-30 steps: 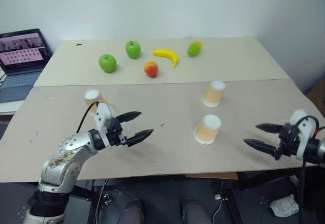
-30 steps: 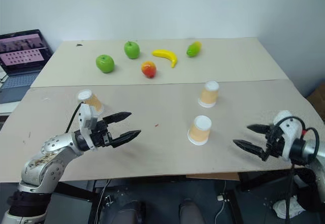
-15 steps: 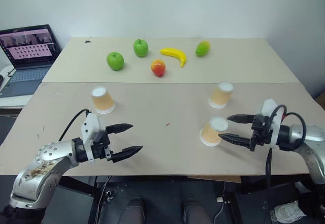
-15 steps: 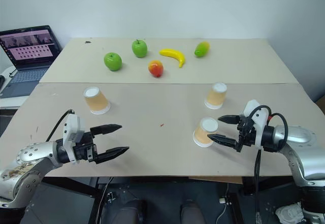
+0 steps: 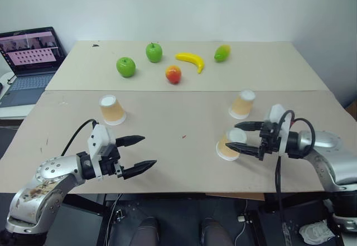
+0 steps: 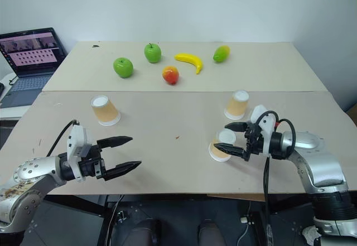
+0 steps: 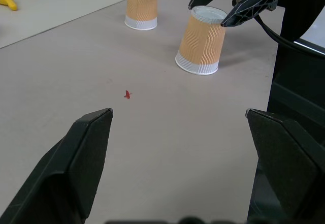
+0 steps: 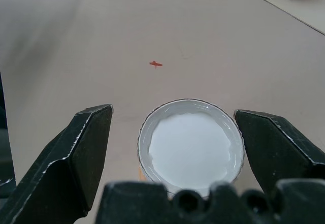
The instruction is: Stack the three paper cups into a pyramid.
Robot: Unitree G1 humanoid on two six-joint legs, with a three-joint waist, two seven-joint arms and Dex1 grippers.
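Step in hand, as I judge it: reaching for the first cup. The right gripper [image 5: 239,136], fingers spread wide, straddles the nearest tan-orange paper cup with white rim and base [image 5: 229,144], lower right of the frame; the cup stands inverted, slightly tilted, and no finger touches it. A second identical paper cup [image 5: 242,104] stands just above it at right of centre; the third paper cup [image 5: 112,110] sits well apart at left of centre. All three rest on the beige table [image 5: 178,117]; no pyramid exists yet. The left gripper [image 5: 142,154] hovers lower left, fingers spread, empty.

Next move, by my reading: close the right fingers squarely on the cup wall without tipping it, then lift.

Change from a second ago: the right gripper has swung in from the right edge to the cup; the left gripper has drawn back toward the front left.
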